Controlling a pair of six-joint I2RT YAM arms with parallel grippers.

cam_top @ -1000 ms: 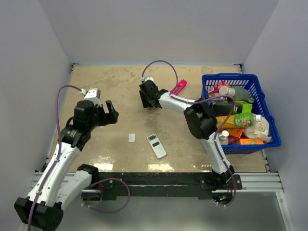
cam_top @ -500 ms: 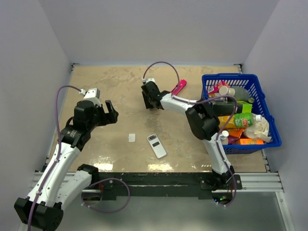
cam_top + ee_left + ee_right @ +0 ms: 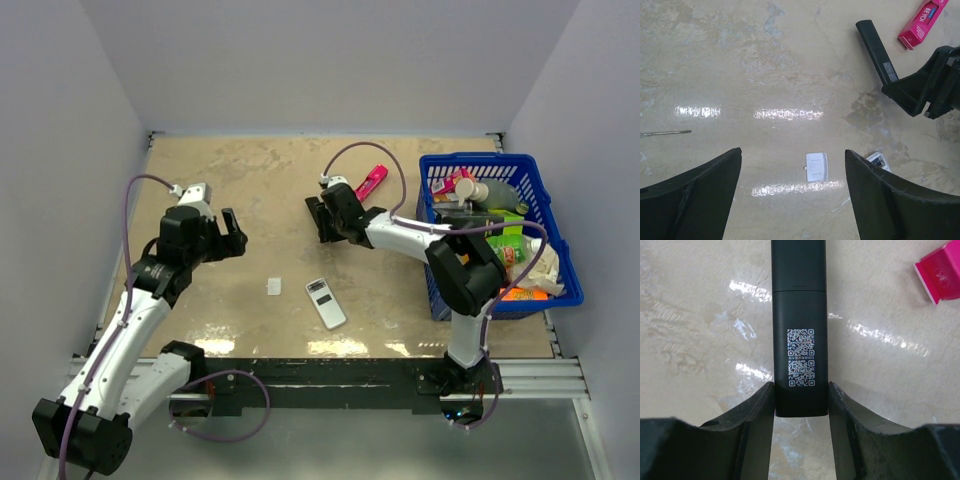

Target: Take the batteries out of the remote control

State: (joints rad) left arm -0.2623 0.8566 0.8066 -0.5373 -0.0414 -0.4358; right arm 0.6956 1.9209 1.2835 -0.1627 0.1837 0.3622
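Observation:
My right gripper (image 3: 327, 217) is shut on the near end of a black remote control (image 3: 799, 335), its fingers (image 3: 757, 412) pressed against both long sides. The remote's back faces up, with a QR label and a closed cover. It also shows in the left wrist view (image 3: 877, 50). A white remote (image 3: 325, 302) lies at the centre near the front edge, with a small white cover (image 3: 274, 286) to its left. My left gripper (image 3: 232, 236) is open and empty, hovering left of the cover (image 3: 816, 166). No batteries are in view.
A pink box (image 3: 371, 181) lies behind the right gripper. A blue basket (image 3: 480, 158) full of bottles and packets stands at the right. White walls enclose the table on three sides. A thin metal rod (image 3: 665, 133) lies at the left.
My right gripper has moved right and a little toward the front, with the black remote between its fingers. The left arm has barely moved.

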